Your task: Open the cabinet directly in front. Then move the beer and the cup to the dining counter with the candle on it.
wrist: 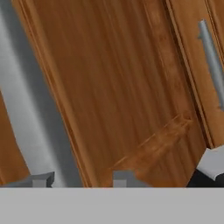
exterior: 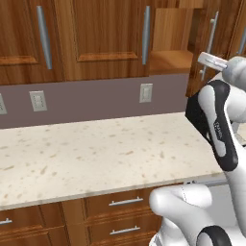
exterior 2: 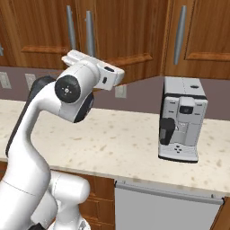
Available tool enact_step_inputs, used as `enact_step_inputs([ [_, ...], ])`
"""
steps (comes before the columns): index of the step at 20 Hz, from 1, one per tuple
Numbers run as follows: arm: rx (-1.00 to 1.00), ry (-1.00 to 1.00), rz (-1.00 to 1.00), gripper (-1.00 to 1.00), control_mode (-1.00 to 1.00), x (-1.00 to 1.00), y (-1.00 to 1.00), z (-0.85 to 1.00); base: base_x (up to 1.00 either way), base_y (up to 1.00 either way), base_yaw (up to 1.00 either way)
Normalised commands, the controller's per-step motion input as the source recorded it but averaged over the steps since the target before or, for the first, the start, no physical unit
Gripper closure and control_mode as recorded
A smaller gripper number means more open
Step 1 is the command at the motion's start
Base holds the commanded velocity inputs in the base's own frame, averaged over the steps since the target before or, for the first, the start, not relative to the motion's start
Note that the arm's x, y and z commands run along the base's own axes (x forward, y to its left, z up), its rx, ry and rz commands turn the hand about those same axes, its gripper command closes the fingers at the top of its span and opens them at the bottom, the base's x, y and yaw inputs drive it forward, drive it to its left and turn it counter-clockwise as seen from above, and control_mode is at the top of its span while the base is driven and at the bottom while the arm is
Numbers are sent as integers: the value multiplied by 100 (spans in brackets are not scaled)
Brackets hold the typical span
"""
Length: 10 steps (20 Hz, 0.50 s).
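Tool (wrist: 78,178) parted, empty, close to cabinet (wrist: 122,87) door around bar handle (wrist: 26,109); no legible writing.

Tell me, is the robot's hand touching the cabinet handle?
Touching. In the hand view, the gripper fingertips sit apart, with the handle between them, not pinched.

No legible text, brand, number or sign appears in any view. The dark link of the robot arm (exterior: 217,126) carries a small line of lettering in the left base view, too blurred to read. The coffee machine (exterior 2: 182,117) bears small panel marks, also unreadable.
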Motion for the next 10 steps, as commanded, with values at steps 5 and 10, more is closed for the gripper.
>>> enact_step_inputs([
  [5,1,0,-6,-100,-100,-57,-66,0,0,0,0],
  [10,0,-1,0,-100,-100,-43,-6,-2,0,0,0],
])
